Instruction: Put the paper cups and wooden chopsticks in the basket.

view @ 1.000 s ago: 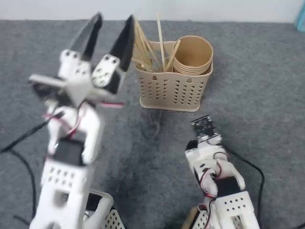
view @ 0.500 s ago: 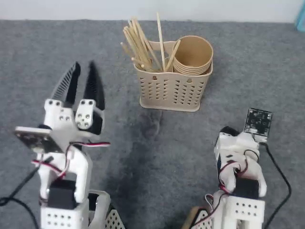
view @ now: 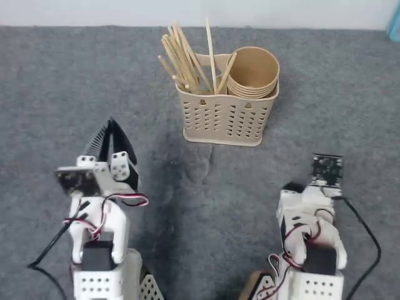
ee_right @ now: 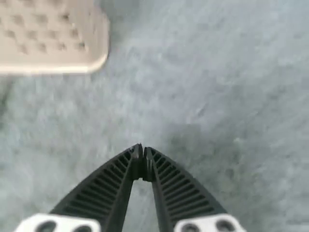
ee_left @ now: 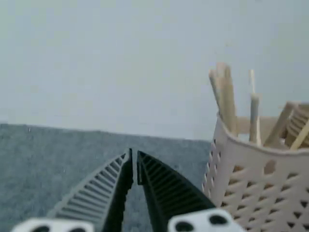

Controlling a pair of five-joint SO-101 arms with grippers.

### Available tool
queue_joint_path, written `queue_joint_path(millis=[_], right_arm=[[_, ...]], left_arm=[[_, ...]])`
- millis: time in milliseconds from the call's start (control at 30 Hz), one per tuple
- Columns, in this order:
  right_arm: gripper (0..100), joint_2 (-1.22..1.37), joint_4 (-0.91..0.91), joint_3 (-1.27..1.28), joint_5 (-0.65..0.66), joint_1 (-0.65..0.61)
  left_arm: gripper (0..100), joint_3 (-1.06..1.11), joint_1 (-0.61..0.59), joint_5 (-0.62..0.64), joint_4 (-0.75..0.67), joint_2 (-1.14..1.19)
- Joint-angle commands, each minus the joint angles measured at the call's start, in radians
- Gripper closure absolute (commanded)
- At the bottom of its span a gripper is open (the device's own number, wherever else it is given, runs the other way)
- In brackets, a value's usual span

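Task items loaded; jaws closed

Stack of tan paper cups [view: 253, 72] & bundle of pale wooden chopsticks [view: 184, 59] stand in beige perforated plastic basket [view: 228, 119] on grey carpet [view: 325, 94]; left gripper [ee_left: 133, 154] & right gripper [ee_right: 141, 151] pinched together, empty, apart from basket.

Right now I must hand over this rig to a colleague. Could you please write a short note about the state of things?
Left gripper: shut, empty, apart from the basket.
Right gripper: shut, empty, over the carpet, apart from the basket.
Things: the stacked paper cups and wooden chopsticks stand in the basket.
Done: every cup and chopstick in sight is in the basket.
Left: nothing that I can see; probably only a final check.
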Motion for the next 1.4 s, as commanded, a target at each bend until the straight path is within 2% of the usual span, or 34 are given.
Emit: queue_joint_path(millis=[0, 100, 333, 533, 1367], right_arm=[[99.1, -0.010, 0.013, 0.060, 0.029, -0.048], [99.1, -0.010, 0.019, 0.126, 0.023, -0.053], [99.0, -0.010, 0.104, 0.140, 0.025, -0.053], [99.1, -0.010, 0.104, 0.140, 0.026, -0.053], [99.1, -0.010, 0.104, 0.140, 0.028, -0.053]], left_arm=[[99, 0.038, -0.008, 0.002, 0.064, -0.017], [99, 0.082, -0.011, -0.009, 0.091, -0.014], [99, 0.079, -0.005, -0.186, 0.341, -0.017], [99, 0.079, -0.011, -0.210, 0.712, -0.017], [99, 0.079, -0.009, -0.210, 0.713, -0.015]])
